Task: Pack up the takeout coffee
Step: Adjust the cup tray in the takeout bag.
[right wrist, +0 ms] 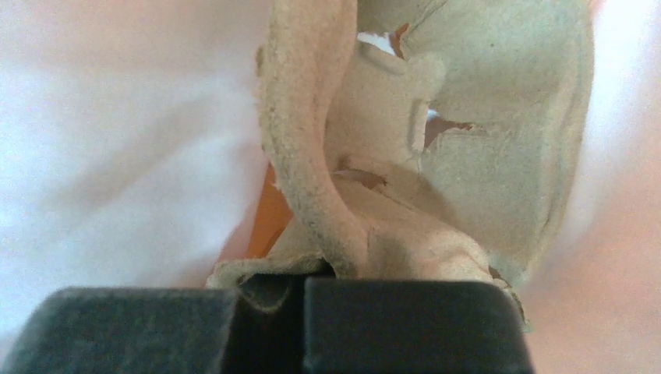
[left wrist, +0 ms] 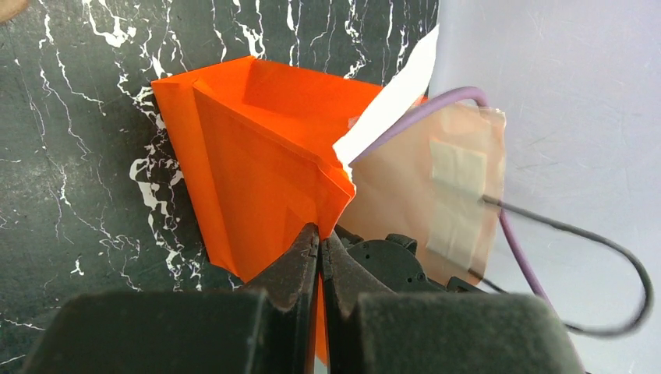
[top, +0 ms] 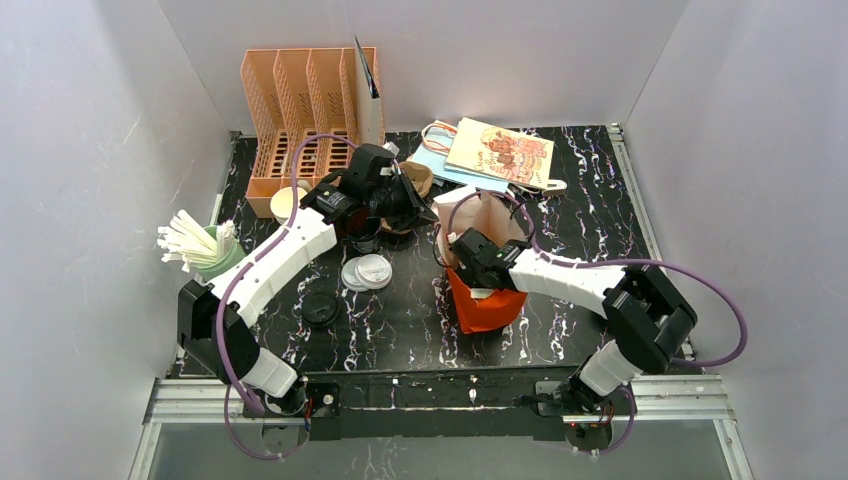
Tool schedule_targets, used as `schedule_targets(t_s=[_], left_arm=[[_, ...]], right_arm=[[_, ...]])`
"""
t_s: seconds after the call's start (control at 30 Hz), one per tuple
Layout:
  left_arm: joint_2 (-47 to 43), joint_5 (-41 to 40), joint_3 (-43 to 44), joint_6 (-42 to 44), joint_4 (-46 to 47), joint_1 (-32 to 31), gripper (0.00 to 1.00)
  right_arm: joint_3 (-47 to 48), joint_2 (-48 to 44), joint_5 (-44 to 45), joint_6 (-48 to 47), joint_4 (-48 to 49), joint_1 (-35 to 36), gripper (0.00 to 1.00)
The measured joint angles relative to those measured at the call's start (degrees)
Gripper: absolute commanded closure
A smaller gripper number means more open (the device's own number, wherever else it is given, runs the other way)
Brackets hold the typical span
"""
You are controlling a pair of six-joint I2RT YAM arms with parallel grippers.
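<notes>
Right fingers (right wrist: 300,294) fill the bottom of the right wrist view. They are black and closed, pinching the lower edge of a beige moulded-pulp cup carrier (right wrist: 468,156). The carrier rises up from the fingers, torn in spots, with pale white-pinkish bag walls around it. From above, these fingers sit in the mouth of an orange paper bag (top: 485,308) that stands right of centre on the black white-veined marble desk (top: 580,300).

Left fingers (left wrist: 319,238) are pressed together tip to tip, with a strip of the orange paper bag seen between them. They point at the side of the orange paper bag and are near it, but I can't tell if they touch. The bag shows a white rim strip and a brown inner flap, with a thin black cord handle (left wrist: 592,257) looping off the flap.

Small brown kraft-paper cup (top: 284,202), white inside, stands upright and open-topped on the desk. It is at the front left corner of the peach slotted plastic rack (top: 300,110) — left of the left arm, well apart from both pairs of fingers and from the bag.

Round clear plastic lids (top: 367,272) lie on the desk between the arms. A round black lid (top: 320,308) lies just nearer the arm bases. White straws in a green holder (top: 200,248) stand at the left edge.
</notes>
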Motion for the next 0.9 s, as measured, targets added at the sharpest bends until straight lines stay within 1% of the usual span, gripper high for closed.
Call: schedule_targets(t_s=[0.27, 0.5, 0.8, 0.9], left_arm=[[0.0, -0.1, 0.7, 0.0, -0.1, 0.3, 1.0], [-0.3, -0.1, -0.1, -0.7, 1.0, 0.5, 1.0], [-0.3, 0.3, 0.0, -0.7, 1.4, 0.6, 1.0], [-0.3, 0.4, 0.5, 0.1, 0.9, 0.6, 1.0]], right_arm=[[1.1, 4.2, 0.2, 5.0, 1.9, -0.1, 0.99], [3.8, 8.3, 0.4, 7.3, 1.2, -0.1, 0.99], [5.4, 6.8, 0.4, 8.2, -0.8, -0.1, 0.99], [6.2, 4.8, 0.2, 8.0, -2.5, -0.2, 0.99]])
